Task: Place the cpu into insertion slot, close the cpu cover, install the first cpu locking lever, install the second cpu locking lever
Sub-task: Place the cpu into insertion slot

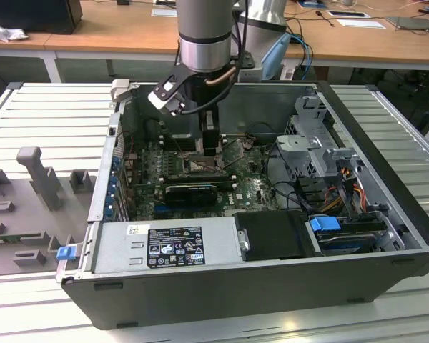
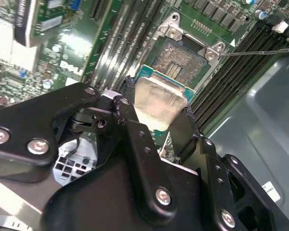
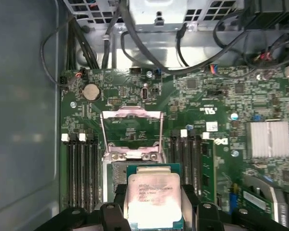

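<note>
An open computer case [image 1: 222, 293] lies on a ribbed grey table [image 1: 57, 100], with wooden desks [image 1: 114, 28] across the exterior view's top. A printed label [image 1: 175, 246] sits at lower centre. The gripper [image 1: 211, 148] grasps the cpu [image 3: 154, 199] close by the insertion slot [image 2: 180, 57]. The cpu cover [image 3: 131, 114] stands open.
</note>
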Robot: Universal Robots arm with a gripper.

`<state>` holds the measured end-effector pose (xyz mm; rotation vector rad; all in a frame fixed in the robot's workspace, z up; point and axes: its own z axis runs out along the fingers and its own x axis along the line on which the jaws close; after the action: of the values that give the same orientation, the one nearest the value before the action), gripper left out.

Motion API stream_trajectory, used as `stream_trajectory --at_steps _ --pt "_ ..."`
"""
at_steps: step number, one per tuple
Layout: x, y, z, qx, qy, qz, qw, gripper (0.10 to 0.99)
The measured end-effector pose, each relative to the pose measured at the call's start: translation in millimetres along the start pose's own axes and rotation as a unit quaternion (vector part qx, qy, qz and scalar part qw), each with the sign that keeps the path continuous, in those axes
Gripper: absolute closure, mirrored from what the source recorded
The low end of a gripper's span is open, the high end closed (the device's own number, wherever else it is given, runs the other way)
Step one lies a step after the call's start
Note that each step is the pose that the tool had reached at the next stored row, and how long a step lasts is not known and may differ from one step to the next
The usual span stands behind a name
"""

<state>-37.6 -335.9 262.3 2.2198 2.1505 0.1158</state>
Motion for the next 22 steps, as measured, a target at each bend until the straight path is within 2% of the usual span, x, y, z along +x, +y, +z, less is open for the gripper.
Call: stream_trajectory --at_steps 3,6,9,14,18,22 --pt "4.4 -0.9 8.1 0.0000 0.0000 0.000 1.0000 0.557" --pt "4.8 -2.7 18.0 0.0000 0.0000 0.000 1.0000 0.557" --pt "5.6 -5.8 24.7 -0.0001 0.0000 0.000 1.0000 0.557" --pt "6.3 -11.8 29.5 -0.0001 0.0006 0.000 1.0000 0.557" --pt "8.1 -12.7 38.1 -0.0001 0.0006 0.000 1.0000 0.557" --pt "10.2 -13.5 43.6 -0.0001 0.0007 0.000 1.0000 0.557"
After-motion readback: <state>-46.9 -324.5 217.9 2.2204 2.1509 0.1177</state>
